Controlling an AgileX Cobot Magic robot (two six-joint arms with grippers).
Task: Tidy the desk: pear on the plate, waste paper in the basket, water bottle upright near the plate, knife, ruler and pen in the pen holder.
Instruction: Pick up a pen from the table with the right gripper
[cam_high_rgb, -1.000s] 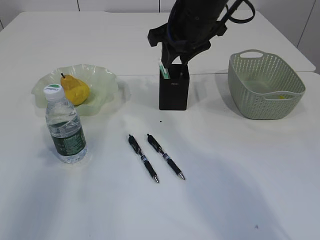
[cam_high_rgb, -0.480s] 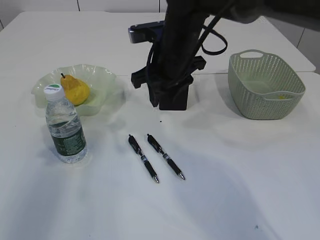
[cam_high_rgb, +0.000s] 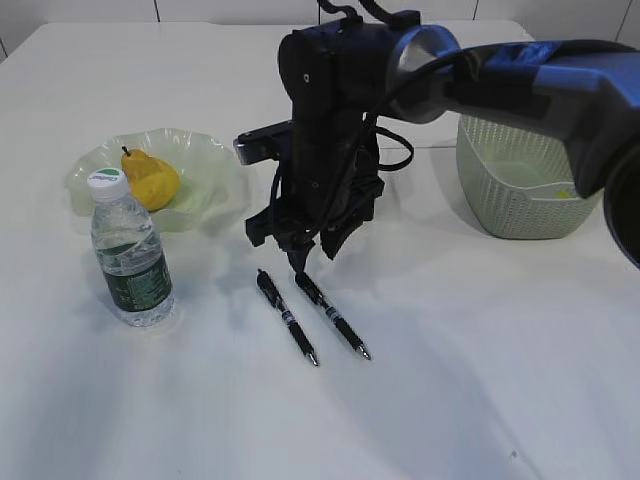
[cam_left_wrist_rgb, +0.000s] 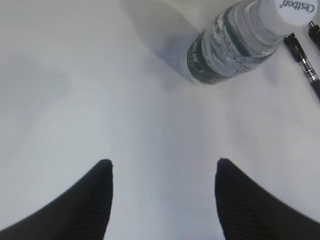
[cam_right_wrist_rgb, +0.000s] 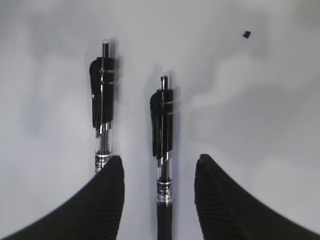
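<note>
White desk (cam_high_rgb: 480, 380), plain, seen at a slant from the front. Pear (cam_high_rgb: 150, 180) lies in the plate (cam_high_rgb: 210, 160) at far left. Water bottle (cam_high_rgb: 130, 262) stands upright just in front of the plate, cap on. Basket (cam_high_rgb: 520, 205) at far right, a yellow scrap visible inside. Two black pens lie side by side mid-desk: left pen (cam_high_rgb: 287, 317), right pen (cam_high_rgb: 332, 314). Pen holder hidden behind the right arm.

Right gripper (cam_high_rgb: 300, 258) hangs over the upper ends of the pens, fingers spread; wrist view shows the right pen's barrel between them, no contact visible, nothing held.

Left gripper (cam_left_wrist_rgb: 162, 190): fingers spread above bare desk, empty, bottle ahead of it.
</note>
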